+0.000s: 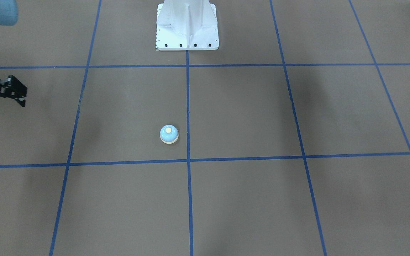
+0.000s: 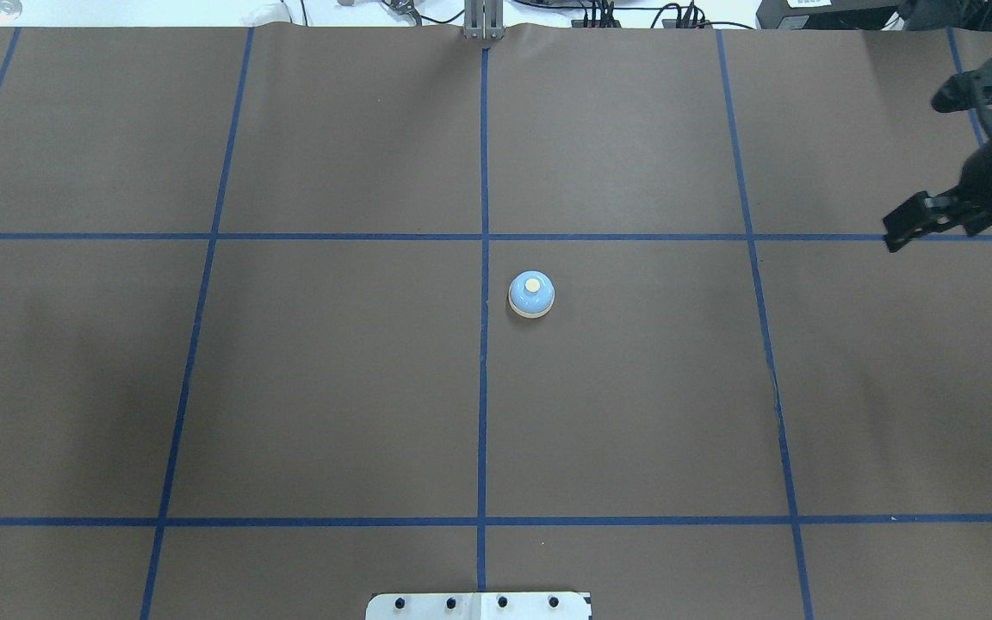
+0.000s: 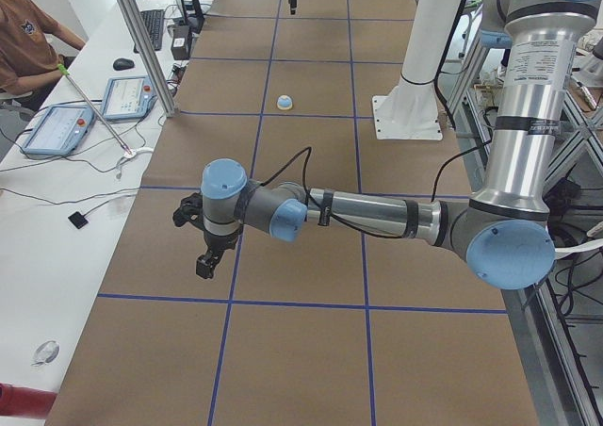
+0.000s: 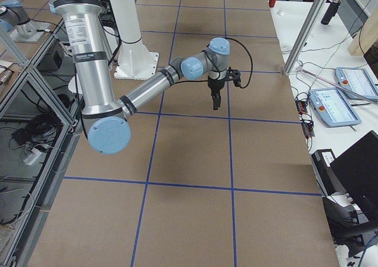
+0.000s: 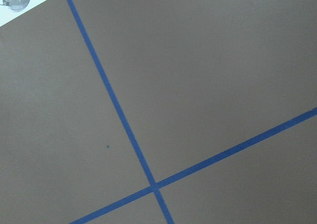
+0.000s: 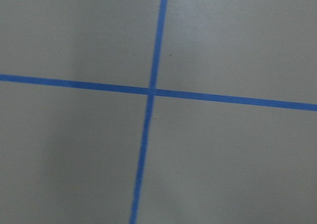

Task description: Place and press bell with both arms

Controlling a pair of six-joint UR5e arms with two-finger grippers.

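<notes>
**A:** Where is the bell (image 1: pixel 169 134) found?

**B:** It is seen upright on the brown tabletop (image 2: pixel 332 387), well out in front of the white pedestal (image 1: pixel 187 25). It is set just beside the blue tape line (image 2: pixel 483 387) that runs out from the pedestal's middle, on the robot's right side of that line. Its cream button is turned upward, and nothing is touching it.

**A:** What can be said of the right hand (image 2: pixel 894 232)?

**B:** It is held above the tabletop, far off to the pedestal's right side and well apart from the bell. Its fingers are fully open, and nothing is gripped between them. In the right side view it is pointed downward from the right arm (image 4: pixel 147 90).

**A:** And the left hand (image 3: pixel 204 266)?

**B:** It is shown only in the left side view, hung downward from the outstretched left arm (image 3: pixel 377 214), well off to the pedestal's left side. Whether it is clenched or released cannot be told from there.

**A:** What is caught by the wrist cameras?

**B:** Brown paper and crossing blue tape are seen in both, with a bit of white table and a small clear round object in the left one.
</notes>
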